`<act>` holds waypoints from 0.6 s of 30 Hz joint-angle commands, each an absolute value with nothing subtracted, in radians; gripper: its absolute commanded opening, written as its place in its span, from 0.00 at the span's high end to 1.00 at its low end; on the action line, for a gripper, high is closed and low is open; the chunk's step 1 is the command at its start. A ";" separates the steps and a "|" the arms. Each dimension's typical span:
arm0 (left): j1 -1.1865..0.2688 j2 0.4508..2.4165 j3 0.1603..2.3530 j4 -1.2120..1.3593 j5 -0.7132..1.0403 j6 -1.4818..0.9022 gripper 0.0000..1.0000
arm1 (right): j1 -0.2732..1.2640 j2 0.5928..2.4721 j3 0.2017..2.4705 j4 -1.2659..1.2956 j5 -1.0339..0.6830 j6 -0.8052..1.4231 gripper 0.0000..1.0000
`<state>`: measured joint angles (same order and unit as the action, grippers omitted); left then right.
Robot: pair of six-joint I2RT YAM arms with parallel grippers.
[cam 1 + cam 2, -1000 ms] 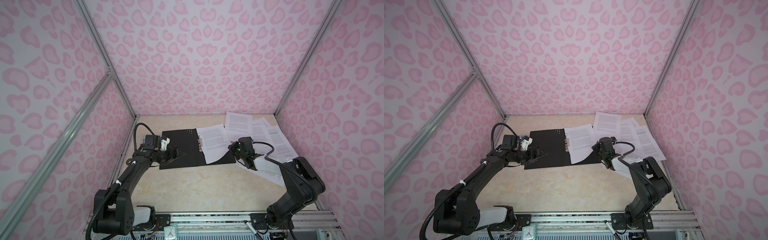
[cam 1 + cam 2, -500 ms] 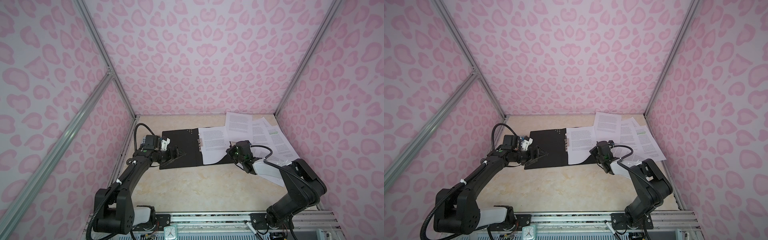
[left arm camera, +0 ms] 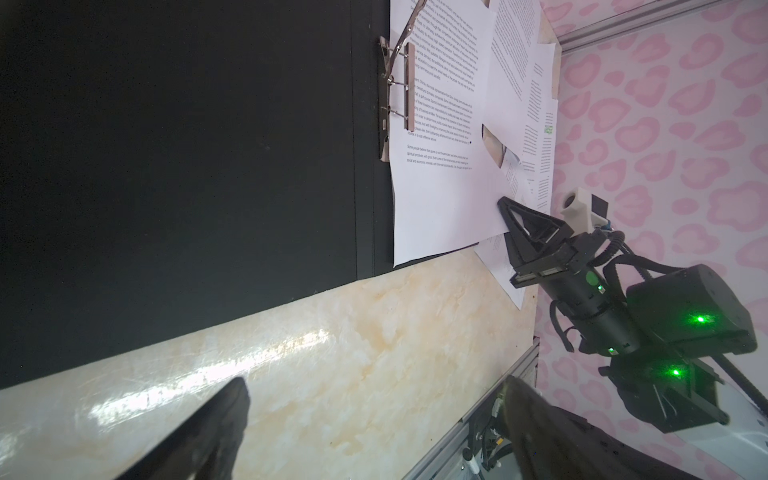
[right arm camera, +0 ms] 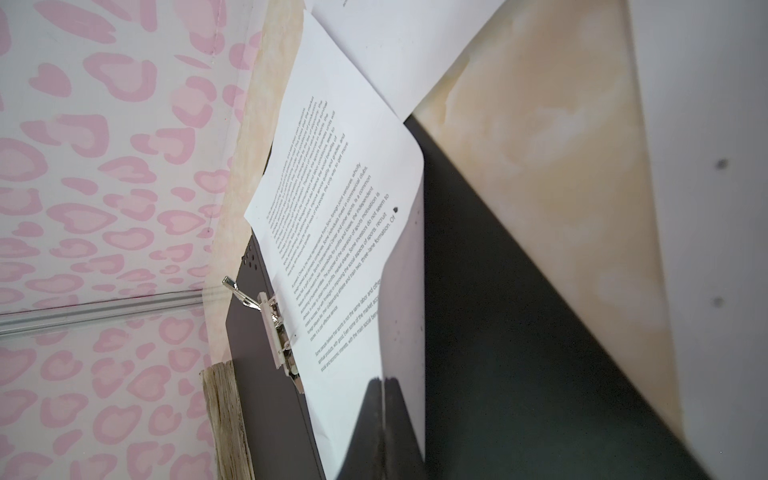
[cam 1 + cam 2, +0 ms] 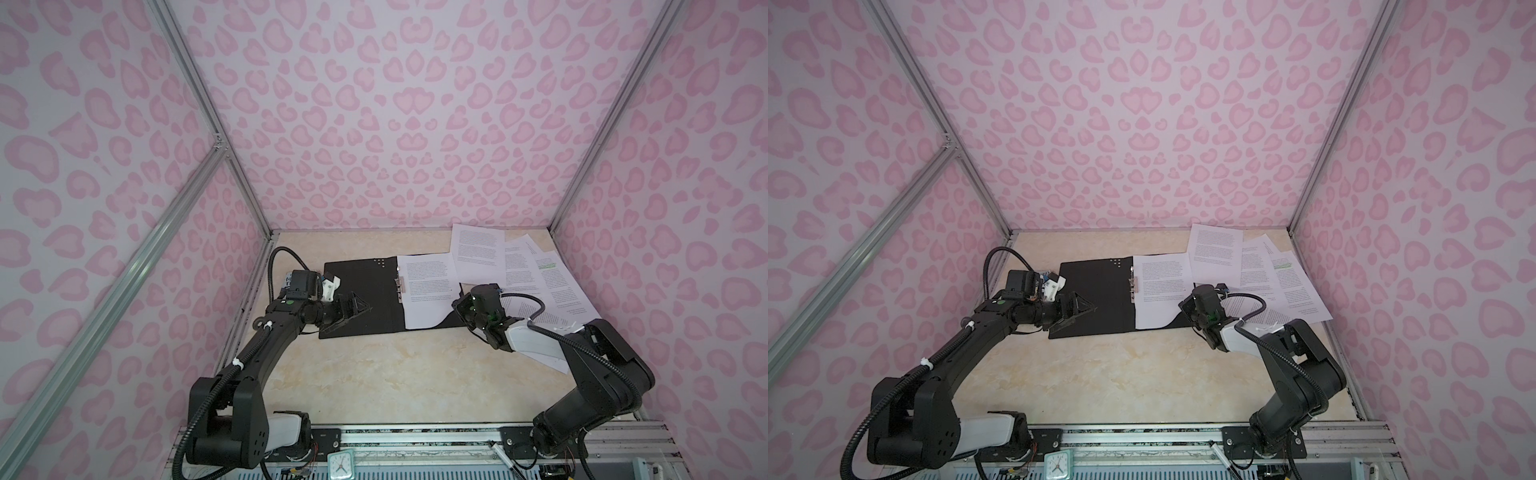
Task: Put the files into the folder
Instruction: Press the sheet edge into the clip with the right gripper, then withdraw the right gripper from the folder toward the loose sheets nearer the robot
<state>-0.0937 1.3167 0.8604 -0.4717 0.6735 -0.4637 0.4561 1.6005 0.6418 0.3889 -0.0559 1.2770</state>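
The right gripper, closed, pinches a sheet reading "Some people believe that sports" on the black folder mid-frame in both top views; the left gripper gapes empty.

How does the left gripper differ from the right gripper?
The left gripper is open and empty; the right gripper is shut on the edge of a sheet. The left gripper is at the bare left half of the folder; the right gripper at its right half. Both are black.
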 commanded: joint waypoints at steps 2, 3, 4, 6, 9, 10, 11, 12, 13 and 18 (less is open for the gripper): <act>-0.094 1.310 0.857 -0.446 0.687 -0.463 0.03 | 0.455 1.580 0.631 0.345 -0.019 1.267 0.73; -0.093 1.311 0.857 -0.447 0.686 -0.463 0.03 | 0.456 1.571 0.626 0.335 -0.013 1.265 0.65; -0.094 1.310 0.857 -0.446 0.687 -0.463 0.03 | 0.456 1.564 0.620 0.328 -0.010 1.263 0.58; -0.094 1.308 0.857 -0.446 0.686 -0.462 0.03 | 0.452 1.543 0.612 0.300 0.001 1.250 0.44; -0.093 1.304 0.857 -0.447 0.686 -0.461 0.03 | 0.435 1.508 0.611 0.221 0.008 1.207 0.30; -0.094 1.303 0.857 -0.448 0.686 -0.460 0.03 | 0.421 1.497 0.609 0.196 0.001 1.188 0.27; -0.094 1.300 0.856 -0.448 0.686 -0.460 0.03 | 0.397 1.486 0.610 0.164 -0.018 1.167 0.25; -0.094 1.297 0.856 -0.448 0.683 -0.460 0.03 | 0.373 1.475 0.611 0.139 -0.038 1.144 0.24; -0.093 1.295 0.856 -0.446 0.683 -0.459 0.03 | 0.341 1.464 0.613 0.114 -0.064 1.113 0.23; -0.094 1.299 0.856 -0.440 0.690 -0.463 0.03 | 0.225 1.442 0.726 -0.116 -0.136 0.862 0.13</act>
